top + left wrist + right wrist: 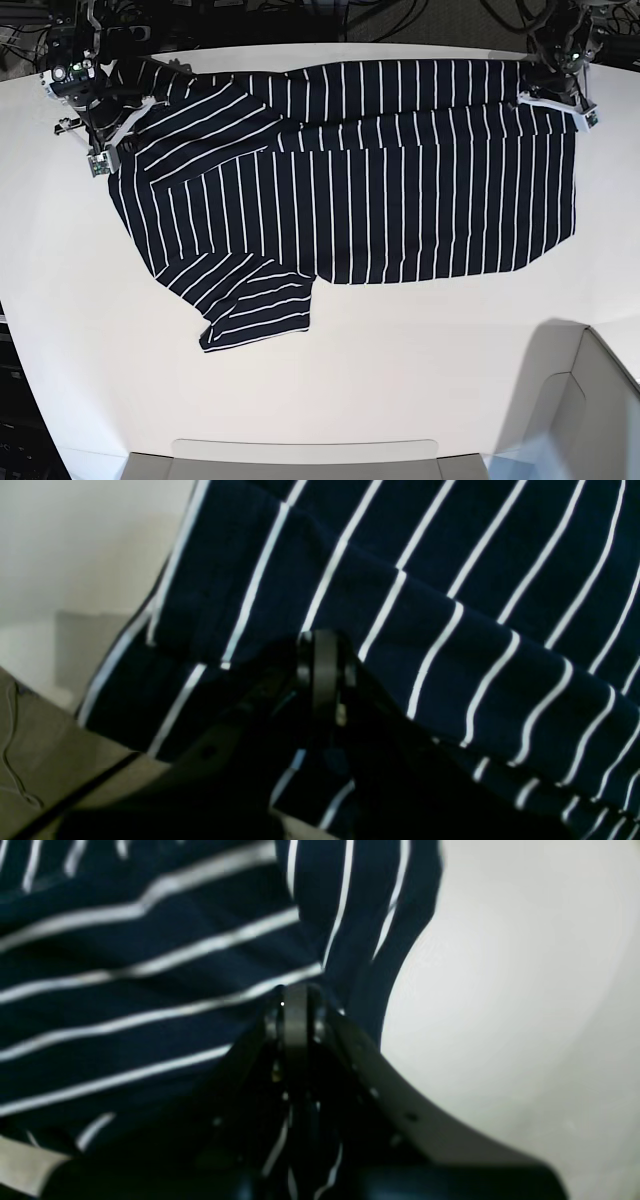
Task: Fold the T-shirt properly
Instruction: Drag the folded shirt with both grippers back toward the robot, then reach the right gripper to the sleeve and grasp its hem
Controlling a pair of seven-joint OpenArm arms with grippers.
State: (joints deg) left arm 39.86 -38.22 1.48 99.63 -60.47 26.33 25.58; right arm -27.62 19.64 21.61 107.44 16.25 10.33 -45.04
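The T-shirt (400, 180), dark navy with thin white pinstripes, lies spread across the white table (420, 370), one sleeve pointing to the front left. My left gripper (325, 652) is shut on the T-shirt's far right corner (553, 98), with striped cloth (450, 590) bunched in folds around its tips. My right gripper (295, 1010) is shut on the far left shoulder edge (104, 150), and striped fabric (125, 1005) shows between its closed fingers. Both pinched edges sit slightly raised off the table.
A grey box (590, 410) stands at the front right corner. A flat grey tray edge (300, 458) runs along the table's front. Dark cables and equipment (330, 15) lie behind the table's far edge.
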